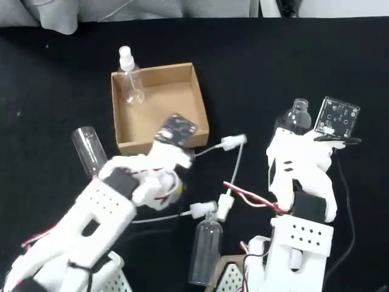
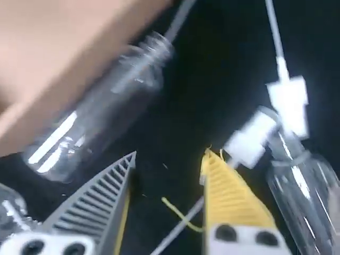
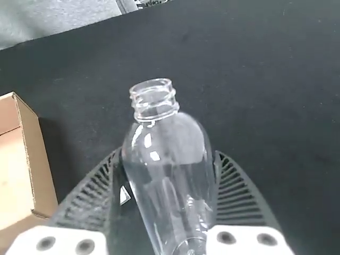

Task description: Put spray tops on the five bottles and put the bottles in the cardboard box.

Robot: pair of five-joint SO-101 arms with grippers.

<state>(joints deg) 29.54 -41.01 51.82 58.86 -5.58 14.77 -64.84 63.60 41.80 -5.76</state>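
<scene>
Nearest the arms' bases, well short of the cardboard box (image 1: 200, 103), a clear bottle (image 1: 205, 246) lay on its side on the black counter (image 1: 61, 73) with a white spray top (image 1: 202, 210) at its neck. Whether that top was seated or merely lying there could not be told. Closer to the box, the left gripper (image 2: 170, 154) hung released over bare counter, jaws spread with nothing between them, probably poised to choose among the parts around it. Just past its fingertips an uncapped bottle (image 2: 95, 117) lay along the outside of the box's near wall, likely parked within easy reach. Off the box's right side, well apart from it, the right gripper (image 3: 166, 159) was clenched on another open bottle (image 3: 159, 133), neck tilted up and clear of the fingers — a hold that seemed meant to present the thread for a top. Between that bottle and the box lay a loose spray top (image 1: 234, 143), its dip tube trailing. Off the box's near left corner sat a further bare bottle (image 1: 90, 151). Farthest, in the box's back corner, one finished bottle (image 1: 130, 82) stood upright with its top on — so most of the task looked undone.
</scene>
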